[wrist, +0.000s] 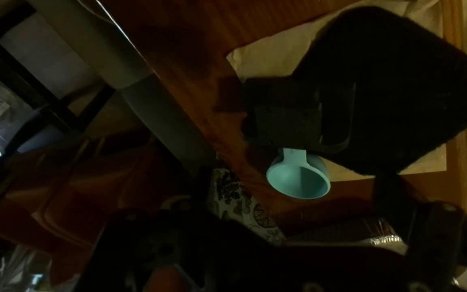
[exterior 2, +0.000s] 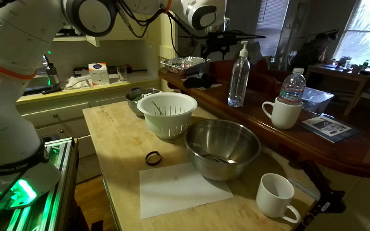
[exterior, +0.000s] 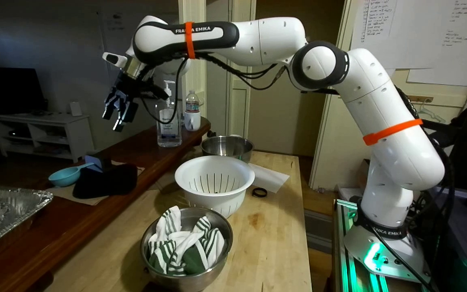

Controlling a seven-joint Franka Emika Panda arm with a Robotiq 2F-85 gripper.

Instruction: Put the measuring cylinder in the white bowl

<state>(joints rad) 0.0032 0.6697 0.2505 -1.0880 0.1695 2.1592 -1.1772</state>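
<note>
The measuring cylinder (exterior: 64,177) is a light blue-teal cup with a handle. It lies on the brown ledge beside a flat black item (exterior: 106,182). In the wrist view the cup (wrist: 298,180) shows between the two dark fingers, with its handle running up to a dark boxy piece (wrist: 288,123). I cannot make the cup out in the view from the other side. The white bowl (exterior: 235,198) has slotted sides and stands on the wooden table; it also shows in an exterior view (exterior 2: 165,123). My gripper (exterior: 112,121) is open and empty, high above the ledge.
A metal bowl (exterior: 193,280) with striped cloth stands beside the white bowl. Another metal bowl (exterior 2: 223,171) stands on its other side. A pump bottle (exterior: 169,127), a mug holding a water bottle (exterior 2: 283,115) and a foil tray (exterior: 26,202) are on the ledge.
</note>
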